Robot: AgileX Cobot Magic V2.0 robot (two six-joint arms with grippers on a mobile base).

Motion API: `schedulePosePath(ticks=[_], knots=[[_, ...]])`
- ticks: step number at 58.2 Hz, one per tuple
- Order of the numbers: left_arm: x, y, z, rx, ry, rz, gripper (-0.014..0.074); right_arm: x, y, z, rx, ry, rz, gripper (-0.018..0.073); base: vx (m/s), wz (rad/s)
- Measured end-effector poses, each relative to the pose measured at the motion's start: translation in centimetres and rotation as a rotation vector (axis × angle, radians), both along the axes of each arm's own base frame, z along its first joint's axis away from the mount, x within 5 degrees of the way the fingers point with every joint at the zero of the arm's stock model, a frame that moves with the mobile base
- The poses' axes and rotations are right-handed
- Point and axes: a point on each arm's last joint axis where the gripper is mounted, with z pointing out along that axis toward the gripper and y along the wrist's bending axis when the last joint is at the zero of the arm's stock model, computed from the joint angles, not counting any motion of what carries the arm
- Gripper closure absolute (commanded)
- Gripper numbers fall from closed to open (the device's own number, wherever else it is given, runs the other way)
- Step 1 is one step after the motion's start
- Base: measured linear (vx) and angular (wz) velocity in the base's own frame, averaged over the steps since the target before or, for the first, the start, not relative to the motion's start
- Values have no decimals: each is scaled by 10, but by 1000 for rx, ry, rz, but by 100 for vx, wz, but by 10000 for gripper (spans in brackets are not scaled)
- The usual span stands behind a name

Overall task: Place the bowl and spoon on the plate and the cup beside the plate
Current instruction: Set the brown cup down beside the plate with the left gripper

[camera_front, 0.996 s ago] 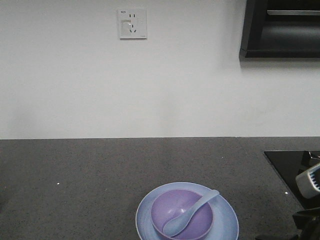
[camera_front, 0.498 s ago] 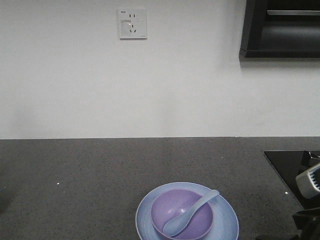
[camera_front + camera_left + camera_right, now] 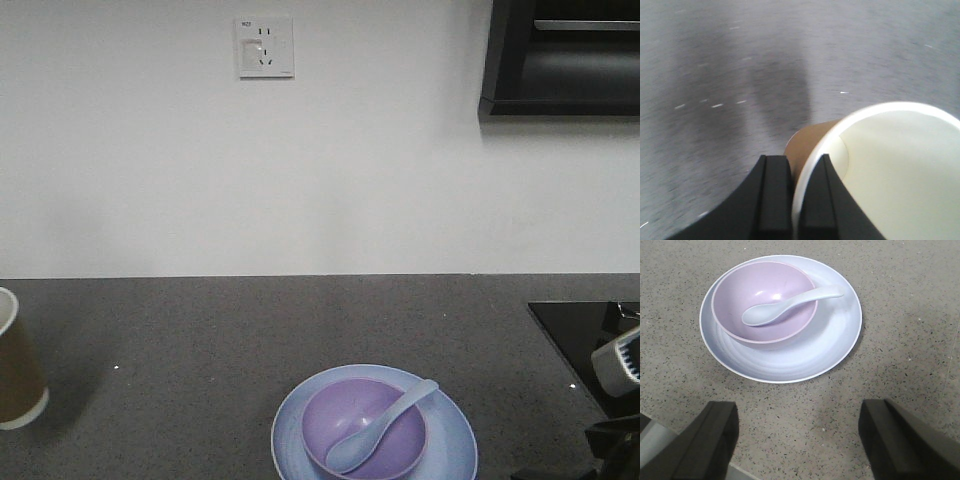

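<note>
Plate [image 3: 790, 357]: pale blue, round, shallow, raised rim; it sits on the dark speckled counter [image 3: 200, 340] and serves as my landmark.

Bowl [image 3: 765, 302]: lavender, glossy inside, resting on the plate, off-centre toward its rim.

Spoon [image 3: 787, 304]: pale blue, scoop down in the bowl, handle laid over the bowl's rim and ending above the plate.

Cup [image 3: 890, 170]: brown paper, white rolled rim, white inside. From the front view it stands well apart from the plate, at the counter's far left edge of frame. No print readable on it.

Left gripper [image 3: 792, 200]: I see its black fingers [image 3: 772, 200] pinched on the cup's wall, one inside the rim, one outside.

Right gripper [image 3: 800, 440]: spread wide, holding nothing, near the plate.

Wall socket [image 3: 264, 46]: white, on the wall well behind the plate; its small lettering is too fine to read.
</note>
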Motion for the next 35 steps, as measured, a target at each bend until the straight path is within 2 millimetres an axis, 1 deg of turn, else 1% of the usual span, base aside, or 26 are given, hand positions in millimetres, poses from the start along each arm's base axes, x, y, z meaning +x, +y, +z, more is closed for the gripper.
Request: schedulePosePath(ticks=[13, 20, 23, 27, 31, 35], knots=[[7, -77, 1, 22, -39, -205, 457, 0, 0, 0, 0, 0, 0, 10, 0, 0], [9, -108, -3, 33, -42, -260, 455, 0, 0, 0, 0, 0, 0, 10, 0, 0], [11, -122, -8, 36, -31, -287, 454, 0, 0, 0, 0, 0, 0, 10, 0, 0], [17, -136, -21, 39, -4, -315, 452, 0, 0, 0, 0, 0, 0, 10, 0, 0], [22, -148, -33, 36, 25, -333, 450, 0, 0, 0, 0, 0, 0, 10, 0, 0], [28, -155, -45, 34, 51, -339, 449, 0, 0, 0, 0, 0, 0, 10, 0, 0]])
